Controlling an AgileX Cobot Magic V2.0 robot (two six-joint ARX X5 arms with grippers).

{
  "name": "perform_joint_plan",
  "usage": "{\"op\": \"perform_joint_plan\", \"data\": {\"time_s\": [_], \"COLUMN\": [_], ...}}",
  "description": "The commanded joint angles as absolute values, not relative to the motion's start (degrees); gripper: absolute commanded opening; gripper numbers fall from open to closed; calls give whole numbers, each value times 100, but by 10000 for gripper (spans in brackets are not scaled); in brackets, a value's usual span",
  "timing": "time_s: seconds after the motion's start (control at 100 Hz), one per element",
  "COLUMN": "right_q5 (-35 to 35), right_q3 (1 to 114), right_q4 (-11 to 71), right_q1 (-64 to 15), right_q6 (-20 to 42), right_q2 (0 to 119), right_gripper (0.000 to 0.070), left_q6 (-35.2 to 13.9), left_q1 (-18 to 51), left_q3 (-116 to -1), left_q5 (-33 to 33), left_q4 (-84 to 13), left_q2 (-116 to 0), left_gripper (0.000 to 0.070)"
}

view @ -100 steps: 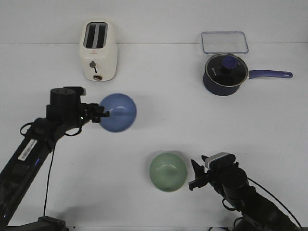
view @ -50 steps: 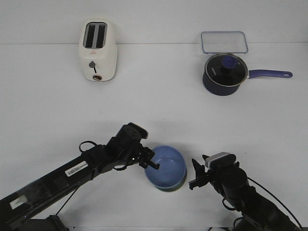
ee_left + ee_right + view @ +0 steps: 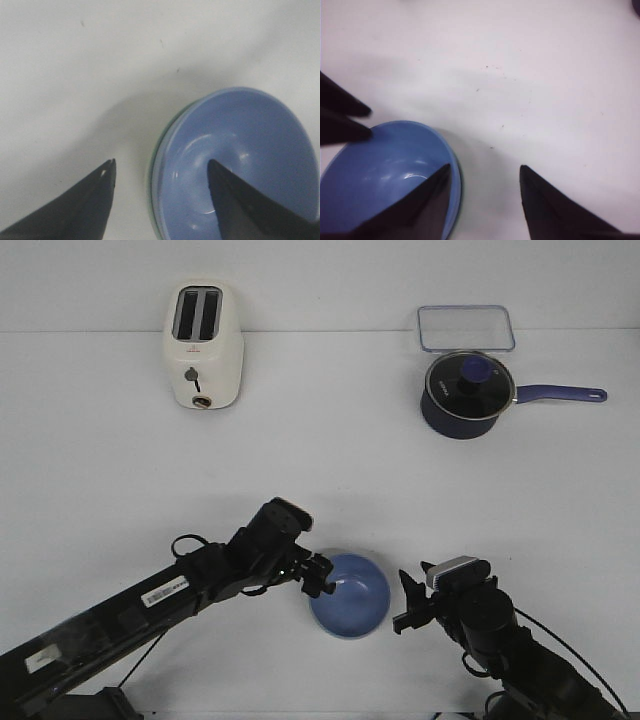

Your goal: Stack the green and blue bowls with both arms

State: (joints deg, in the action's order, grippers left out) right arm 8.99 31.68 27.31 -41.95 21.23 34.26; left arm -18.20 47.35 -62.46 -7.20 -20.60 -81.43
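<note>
Between the two grippers, near the front of the white table (image 3: 330,470), the blue bowl (image 3: 349,595) sits nested inside the green bowl (image 3: 154,197), of which only a thin green rim shows beneath the blue one in the left wrist view. Left gripper (image 3: 318,576): jaws apart, one finger over the inside of the blue bowl and the other outside its rim, straddling the bowl wall; contact with the wall cannot be determined. Right gripper (image 3: 408,604): jaws apart, holding nothing; one finger (image 3: 427,200) lies at the bowl's rim on the side opposite the left gripper, the other over bare table. Well beyond both sets of jaws, at the far side of the table, stand a cream toaster (image 3: 203,345), a dark-blue lidded saucepan (image 3: 470,392) and a clear rectangular container (image 3: 466,327).
</note>
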Motion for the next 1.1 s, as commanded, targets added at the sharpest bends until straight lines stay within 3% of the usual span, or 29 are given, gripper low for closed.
{"op": "perform_joint_plan", "data": {"time_s": [0.0, 0.2, 0.35, 0.39, 0.43, 0.45, 0.47, 0.48, 0.49, 0.5, 1.09], "right_q5": [930, 956, 950, 950, 948, 950, 950, 950, 948, 948, 904], "right_q3": [3225, 3223, 3210, 3208, 3208, 3208, 3208, 3208, 3208, 3208, 3223], "right_q4": [2663, 2676, 2716, 2714, 2709, 2709, 2709, 2711, 2714, 2720, 2659], "right_q1": [-4241, -4241, -4241, -4241, -4241, -4241, -4241, -4241, -4241, -4241, -4241], "right_q6": [2040, 1645, 1472, 1472, 1470, 1470, 1470, 1470, 1468, 1466, 1603], "right_q2": [3417, 2952, 2480, 2412, 2377, 2364, 2362, 2364, 2364, 2364, 2408], "right_gripper": [280, 280, 279, 279, 257, 209, 124, 71, 12, 0, 13], "left_q6": [-1590, -1297, -1494, -1566, -1603, -1614, -1614, -1614, -1621, -1625, -1570], "left_q1": [4678, 4348, 4276, 4276, 4276, 4276, 4276, 4276, 4274, 4276, 4276], "left_q3": [-6337, -6213, -5236, -4897, -4578, -4438, -4311, -4252, -4195, -4145, -3874], "left_q5": [-679, 266, 788, 856, 913, 926, 926, 926, 928, 926, 921], "left_q4": [-2073, -2703, -2292, -2139, -2008, -1964, -1916, -1894, -1865, -1833, -1619], "left_q2": [-7819, -6427, -5186, -4880, -4615, -4501, -4403, -4359, -4318, -4278, -3997], "left_gripper": [361, 361, 345, 294, 183, 103, 12, 0, 0, 6, 15]}}
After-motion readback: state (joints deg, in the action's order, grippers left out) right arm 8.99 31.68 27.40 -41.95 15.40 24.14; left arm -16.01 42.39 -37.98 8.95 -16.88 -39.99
